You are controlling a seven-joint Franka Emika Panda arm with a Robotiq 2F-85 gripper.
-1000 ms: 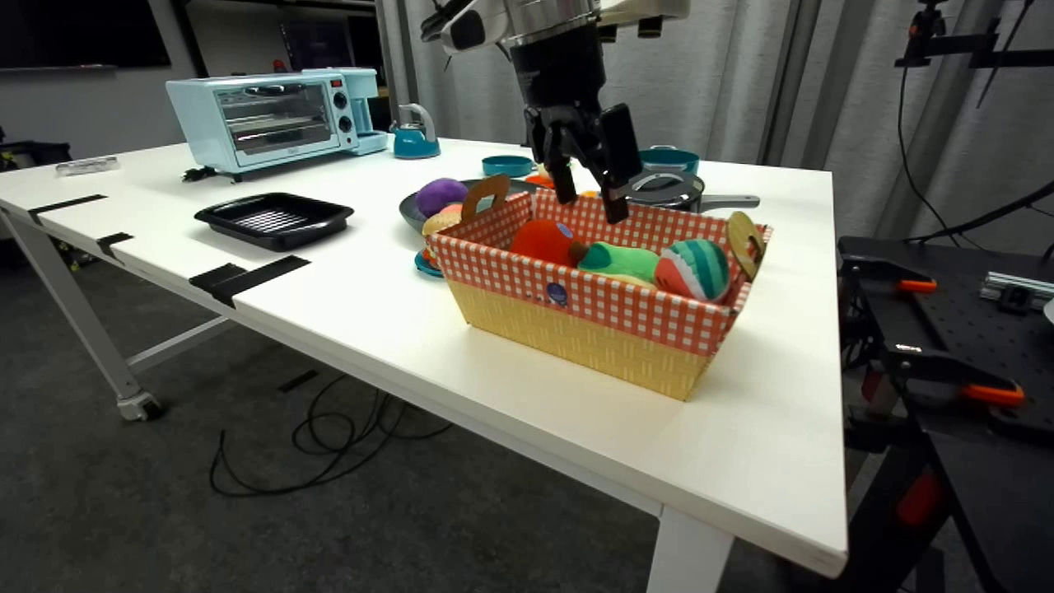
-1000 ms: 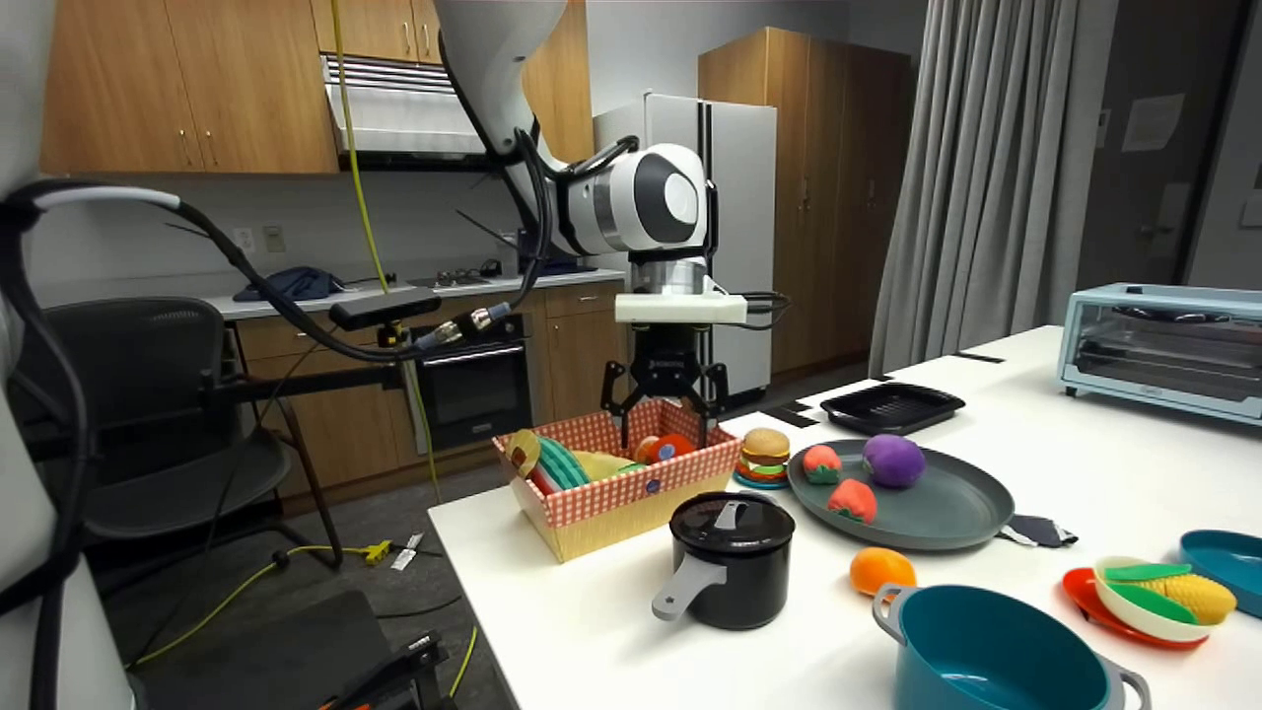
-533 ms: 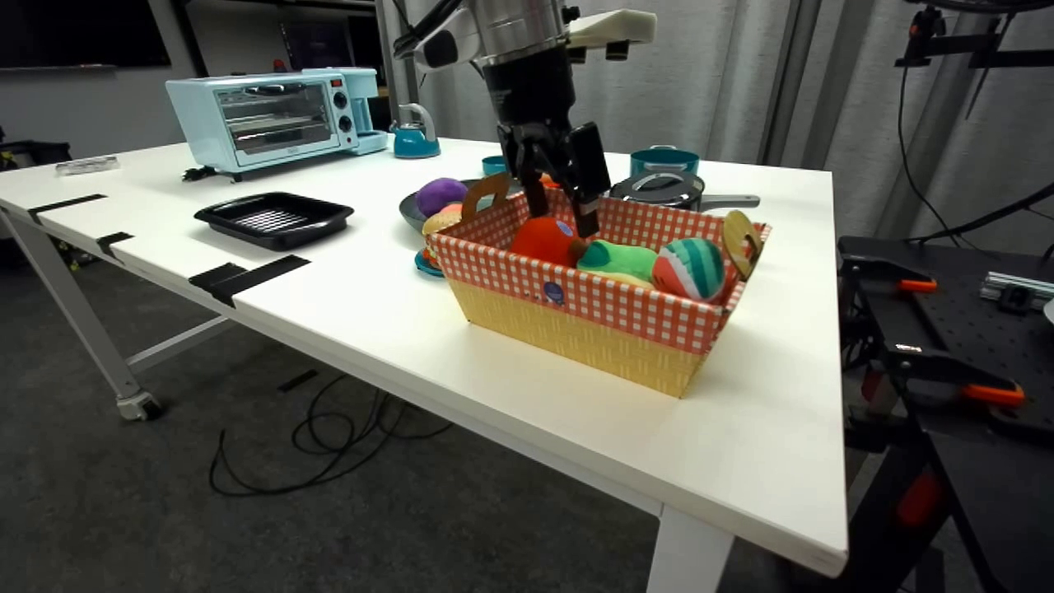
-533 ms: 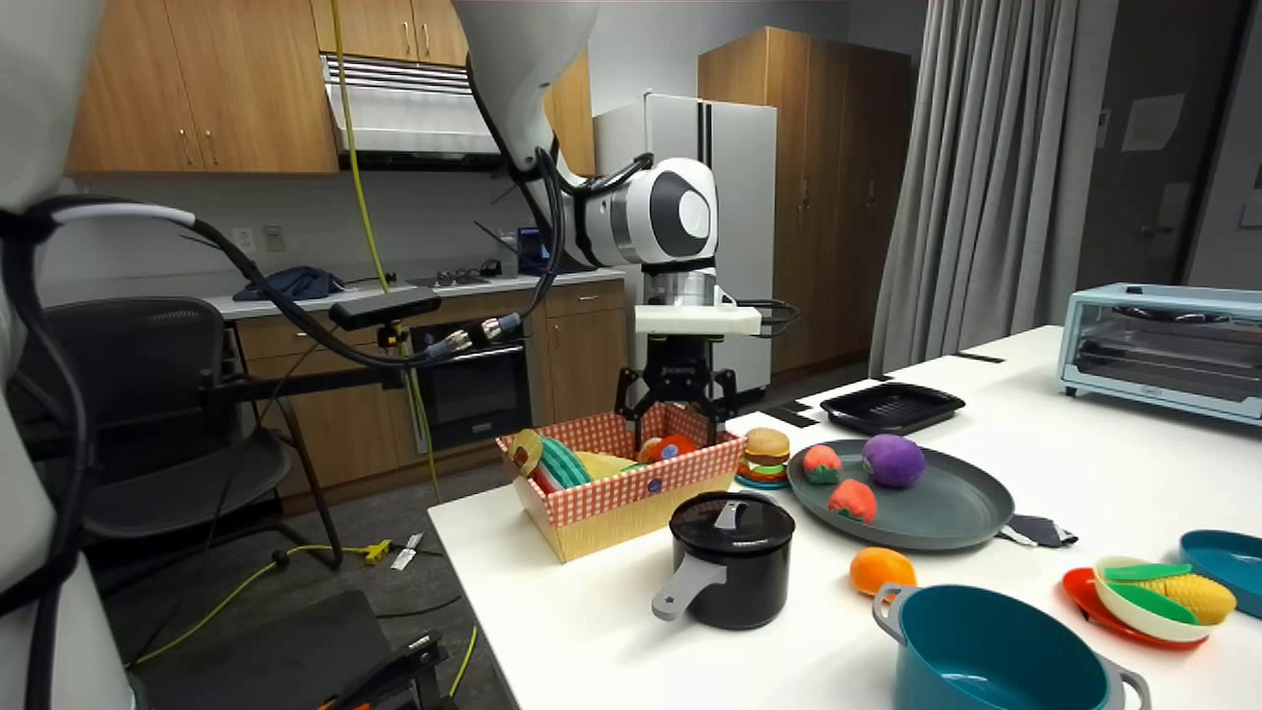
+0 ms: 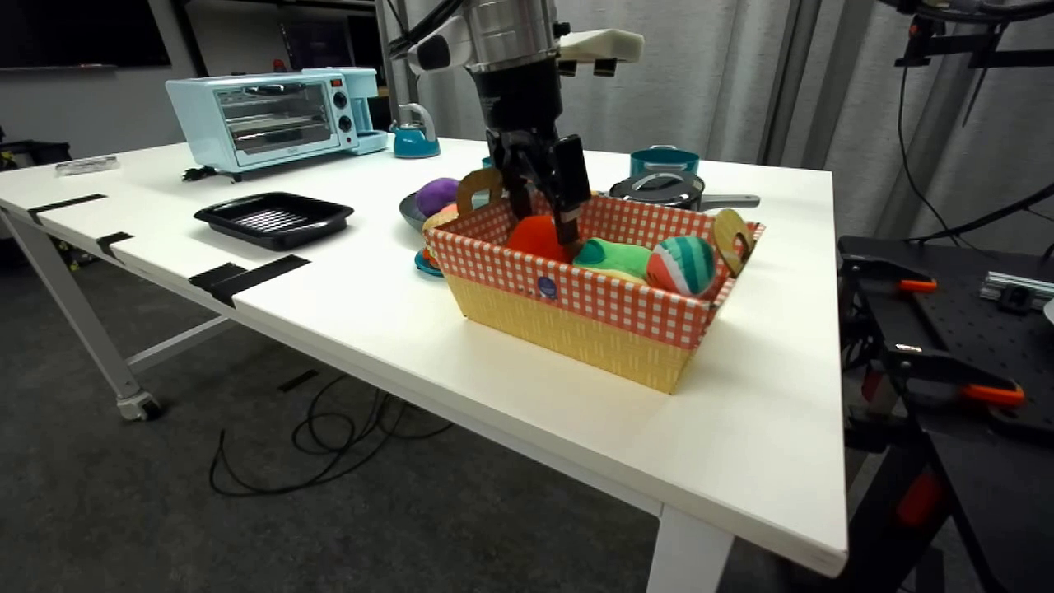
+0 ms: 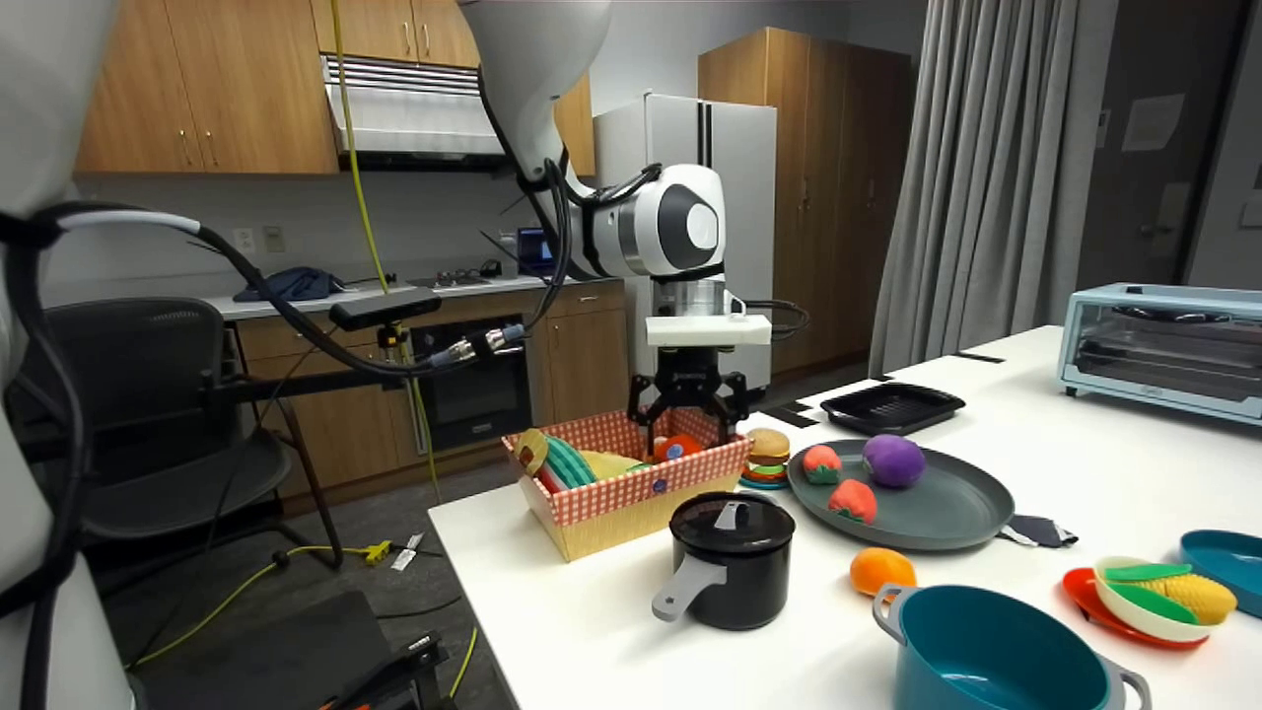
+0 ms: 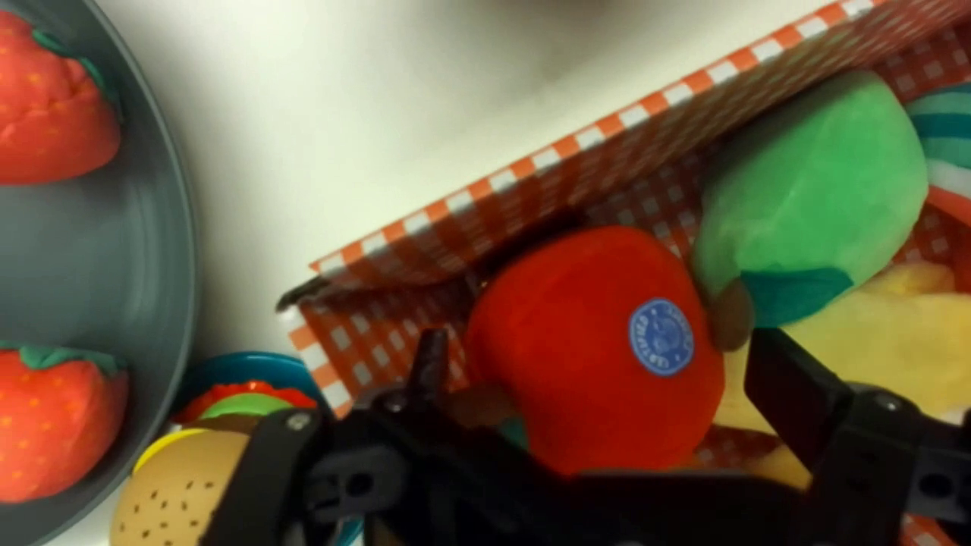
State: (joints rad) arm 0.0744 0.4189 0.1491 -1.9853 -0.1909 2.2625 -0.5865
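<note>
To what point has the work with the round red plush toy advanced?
Done: the black two-finger claw reaches into the red-and-white checked, yellow-bottomed basket. In progress: its jaws stand open on either side of the round red plush toy. Probably left: closing on the toy, which lies unheld inside the basket.

Gingham basket (image 5: 576, 321), open above
Sideways passage was barred by its walls (image 7: 546, 189); the plush apple (image 7: 576, 341) was closely bordered by the plush pear (image 7: 819, 197).
</note>
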